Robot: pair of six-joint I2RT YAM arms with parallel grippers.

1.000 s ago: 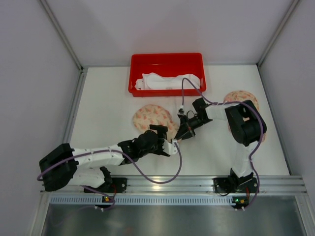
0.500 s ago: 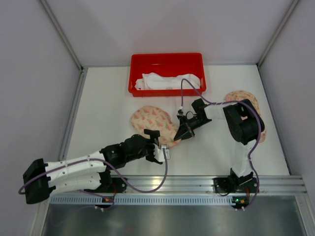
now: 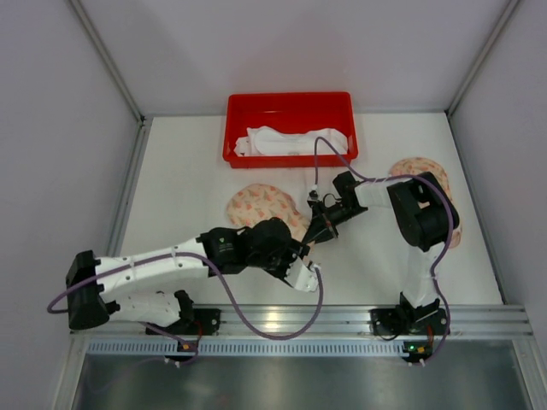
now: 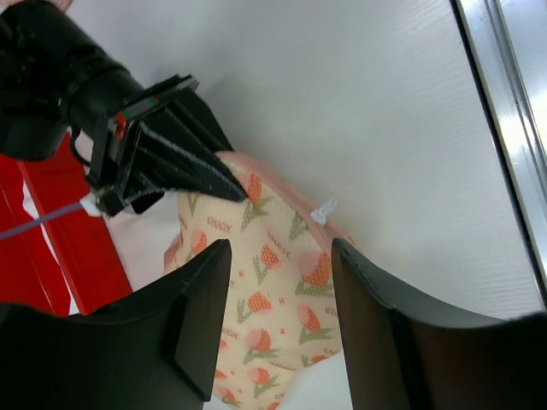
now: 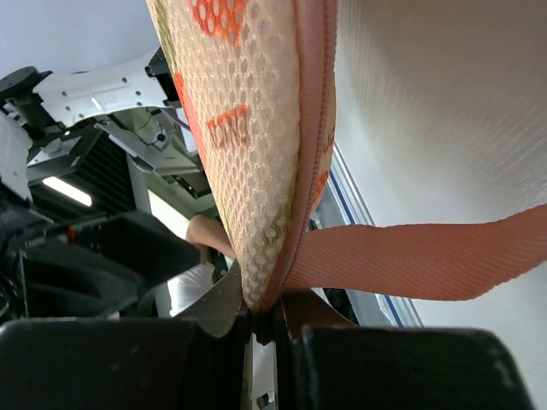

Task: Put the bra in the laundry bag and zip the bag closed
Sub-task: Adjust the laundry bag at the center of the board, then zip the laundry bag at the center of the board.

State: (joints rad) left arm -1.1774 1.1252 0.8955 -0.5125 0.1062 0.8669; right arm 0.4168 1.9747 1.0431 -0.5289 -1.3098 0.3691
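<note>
The laundry bag [image 3: 261, 205] is a round mesh pouch with an orange flower print and pink trim, lying mid-table. My right gripper [image 3: 314, 232] is shut on its near-right rim; the right wrist view shows the mesh edge [image 5: 256, 171] and a pink strap [image 5: 410, 256] pinched at the gripper [image 5: 265, 320]. My left gripper [image 4: 280, 256] hovers over the same lifted corner of the bag [image 4: 282, 282], open, its fingers [image 4: 201, 316] above the fabric. A small white tag [image 4: 323, 211] sits on the trim. The white bra [image 3: 291, 141] lies in the red bin [image 3: 291, 101].
A second flower-print piece [image 3: 419, 168] lies at the right, partly under the right arm. The red bin stands at the back centre. Grey walls close in both sides, and a metal rail [image 3: 291, 320] runs along the near edge.
The left arm drew back to the lower left, then swung in again to the bag's near corner, and its jaws have narrowed. The right gripper has kept its hold.
</note>
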